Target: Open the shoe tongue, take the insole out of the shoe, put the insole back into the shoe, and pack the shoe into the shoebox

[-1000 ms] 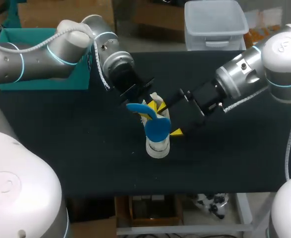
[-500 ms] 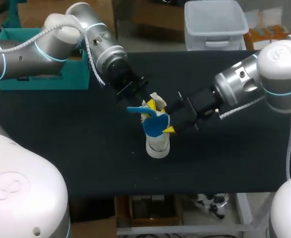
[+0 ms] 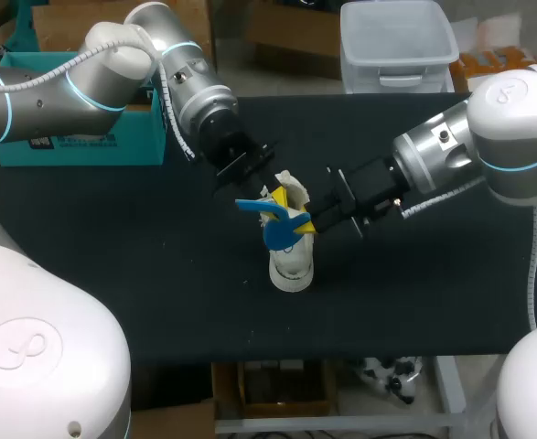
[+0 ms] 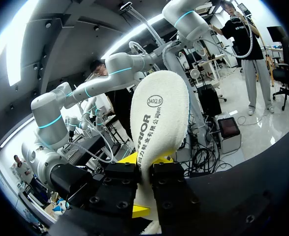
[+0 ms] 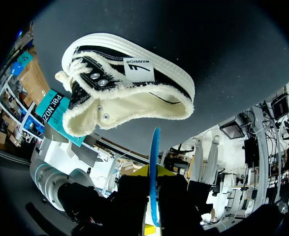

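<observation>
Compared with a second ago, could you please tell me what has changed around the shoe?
The right pincer moved in leftward and slightly away from the table's near edge, reaching the blue-topped cream insole; whether it grips yet is unclear. The left pincer stayed shut on that insole above the black-and-cream canvas shoe, which did not move.

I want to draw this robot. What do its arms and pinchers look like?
The left arm and right arm are fat, rounded silver-and-white tubes with glowing light-blue rings. A curly white cable runs along each. They end in black wrists; the left gripper and right gripper have black fingers with bright yellow tips.
</observation>
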Available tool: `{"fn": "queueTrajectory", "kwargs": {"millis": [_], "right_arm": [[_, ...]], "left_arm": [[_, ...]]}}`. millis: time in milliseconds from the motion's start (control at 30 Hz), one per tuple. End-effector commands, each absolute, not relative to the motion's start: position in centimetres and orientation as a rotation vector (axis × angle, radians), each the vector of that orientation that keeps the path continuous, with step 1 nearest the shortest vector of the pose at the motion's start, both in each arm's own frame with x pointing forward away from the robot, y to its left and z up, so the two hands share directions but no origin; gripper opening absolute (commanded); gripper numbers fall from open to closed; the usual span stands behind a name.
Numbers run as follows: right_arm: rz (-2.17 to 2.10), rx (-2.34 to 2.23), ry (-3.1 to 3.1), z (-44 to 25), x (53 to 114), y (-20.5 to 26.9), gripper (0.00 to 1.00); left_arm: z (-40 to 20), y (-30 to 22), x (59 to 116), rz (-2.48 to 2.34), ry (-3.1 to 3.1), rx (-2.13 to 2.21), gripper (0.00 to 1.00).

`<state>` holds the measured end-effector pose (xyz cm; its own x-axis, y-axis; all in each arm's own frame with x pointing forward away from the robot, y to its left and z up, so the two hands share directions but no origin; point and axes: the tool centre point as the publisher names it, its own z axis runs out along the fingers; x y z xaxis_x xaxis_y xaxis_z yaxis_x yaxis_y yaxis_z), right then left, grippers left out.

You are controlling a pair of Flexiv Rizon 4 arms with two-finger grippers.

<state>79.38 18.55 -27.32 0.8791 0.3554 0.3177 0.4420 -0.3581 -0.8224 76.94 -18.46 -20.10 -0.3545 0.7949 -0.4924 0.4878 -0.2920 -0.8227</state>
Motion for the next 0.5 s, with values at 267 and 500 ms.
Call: {"fn": "queueTrajectory", "kwargs": {"millis": [267, 500], "right_arm": [[-0.172, -1.946, -0.645, -27.6, 79.5, 18.0, 0.0], [-0.215, -1.927, -0.71, -27.5, 79.2, 17.4, 0.0]], "left_arm": [[-20.0, -17.9, 79.4, 1.585, -1.582, -1.522, 1.0], [-19.5, -15.9, 81.6, 1.453, -1.584, -1.481, 1.0]]}}
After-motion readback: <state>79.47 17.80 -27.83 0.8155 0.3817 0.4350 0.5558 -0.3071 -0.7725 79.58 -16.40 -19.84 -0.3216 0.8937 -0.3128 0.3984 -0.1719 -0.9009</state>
